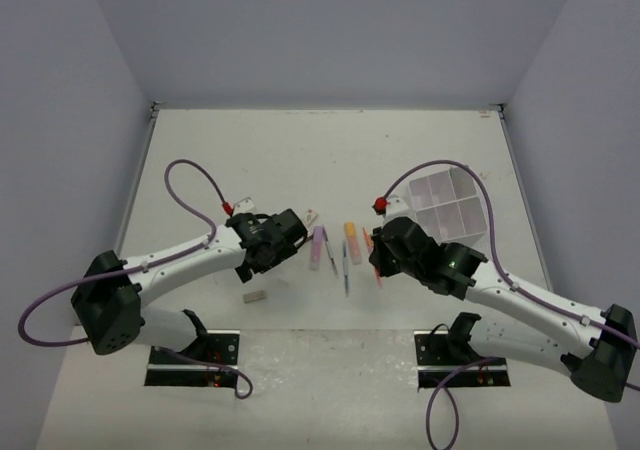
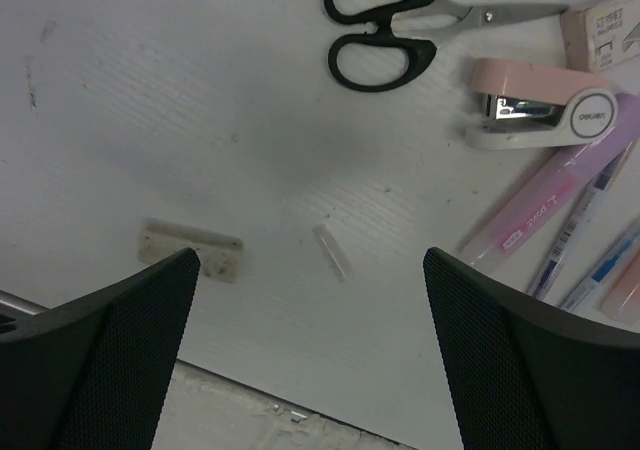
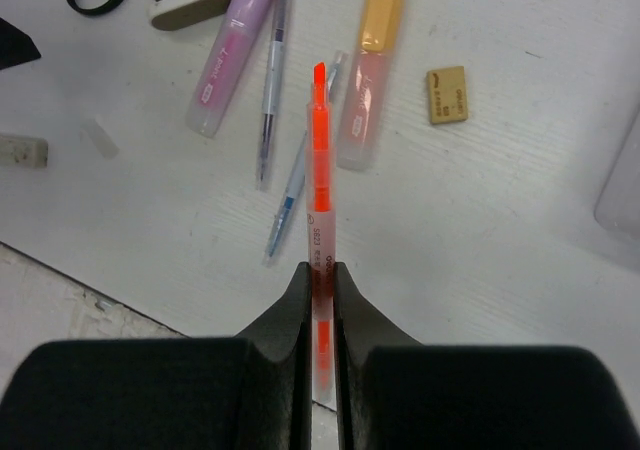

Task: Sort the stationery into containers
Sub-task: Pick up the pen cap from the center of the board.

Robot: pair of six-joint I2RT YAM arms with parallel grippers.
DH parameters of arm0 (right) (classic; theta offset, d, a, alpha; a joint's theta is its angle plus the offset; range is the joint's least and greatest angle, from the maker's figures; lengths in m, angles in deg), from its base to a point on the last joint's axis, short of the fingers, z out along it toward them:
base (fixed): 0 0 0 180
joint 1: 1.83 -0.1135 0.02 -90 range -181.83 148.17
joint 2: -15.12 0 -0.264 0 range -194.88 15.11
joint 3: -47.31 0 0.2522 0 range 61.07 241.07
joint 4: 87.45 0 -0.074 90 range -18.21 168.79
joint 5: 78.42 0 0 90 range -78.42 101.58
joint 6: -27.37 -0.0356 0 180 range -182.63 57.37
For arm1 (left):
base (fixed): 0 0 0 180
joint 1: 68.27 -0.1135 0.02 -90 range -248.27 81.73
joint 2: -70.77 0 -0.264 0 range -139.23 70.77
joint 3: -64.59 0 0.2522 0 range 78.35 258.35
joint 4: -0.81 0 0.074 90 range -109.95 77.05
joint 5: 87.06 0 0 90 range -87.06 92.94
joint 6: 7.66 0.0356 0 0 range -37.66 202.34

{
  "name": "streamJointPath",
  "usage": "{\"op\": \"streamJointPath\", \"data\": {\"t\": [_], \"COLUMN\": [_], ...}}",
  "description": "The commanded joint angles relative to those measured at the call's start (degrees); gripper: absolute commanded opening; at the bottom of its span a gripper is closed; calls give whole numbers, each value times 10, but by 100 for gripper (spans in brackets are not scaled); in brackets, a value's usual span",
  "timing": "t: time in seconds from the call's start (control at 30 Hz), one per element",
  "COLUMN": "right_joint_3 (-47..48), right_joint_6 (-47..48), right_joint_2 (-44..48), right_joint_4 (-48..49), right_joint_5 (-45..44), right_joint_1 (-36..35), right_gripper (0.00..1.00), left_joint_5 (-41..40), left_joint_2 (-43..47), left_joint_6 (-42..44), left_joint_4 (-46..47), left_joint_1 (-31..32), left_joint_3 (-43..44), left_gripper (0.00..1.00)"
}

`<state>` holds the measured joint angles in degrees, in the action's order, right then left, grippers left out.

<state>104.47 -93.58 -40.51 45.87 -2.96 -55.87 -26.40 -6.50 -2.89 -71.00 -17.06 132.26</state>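
Note:
My right gripper [image 3: 321, 270] is shut on a thin orange marker [image 3: 320, 170], which points forward above the table; in the top view it shows at the gripper [image 1: 378, 260]. Below it lie a purple marker [image 3: 232, 55], a yellow-capped marker [image 3: 370, 70], two thin pens [image 3: 270, 80] and a tan eraser [image 3: 447, 94]. My left gripper [image 2: 310, 262] is open over bare table, with nothing between its fingers. Ahead of it are black-handled scissors [image 2: 385, 25]; nearer the table's near edge are a grey eraser [image 2: 192, 250] and a clear cap [image 2: 332, 252]. The white divided tray [image 1: 450, 205] stands to the right.
A pink stapler [image 2: 535, 105] and a small box [image 2: 605, 35] lie beside the scissors. The table's near edge runs just below both grippers. The grey eraser [image 1: 254, 296] lies alone near the left arm. Purple cables loop over both arms.

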Motion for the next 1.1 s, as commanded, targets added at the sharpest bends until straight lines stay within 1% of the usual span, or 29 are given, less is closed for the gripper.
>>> {"op": "streamJointPath", "data": {"t": [0.0,0.07,0.2,0.3,0.47,0.77,1.0,1.07], "right_joint_3": [-26,-31,-32,-35,-40,-44,-47,-47], "right_joint_6": [-11,-12,-12,-11,-9,-10,-12,-12], "right_joint_2": [46,51,57,64,74,71,78,80], "right_joint_4": [9,9,12,14,22,24,27,28], "right_joint_5": [-11,-9,-3,1,16,10,10,12], "right_joint_1": [11,12,11,11,11,11,11,11], "right_gripper": [0,0,0,0,0,0,0,0], "left_joint_5": [59,65,91,97,96,100,108,113], "left_joint_2": [-19,-31,-56,-66,-82,-94,-112,-120], "left_joint_6": [-77,-92,-96,-103,-111,-149,-147,-145], "left_joint_4": [17,21,46,73,82,57,84,90], "left_joint_1": [19,21,22,22,22,22,21,21], "left_joint_3": [17,15,6,-6,-9,-24,-39,-40], "left_gripper": [94,92,84,71,70,70,69,67]}}
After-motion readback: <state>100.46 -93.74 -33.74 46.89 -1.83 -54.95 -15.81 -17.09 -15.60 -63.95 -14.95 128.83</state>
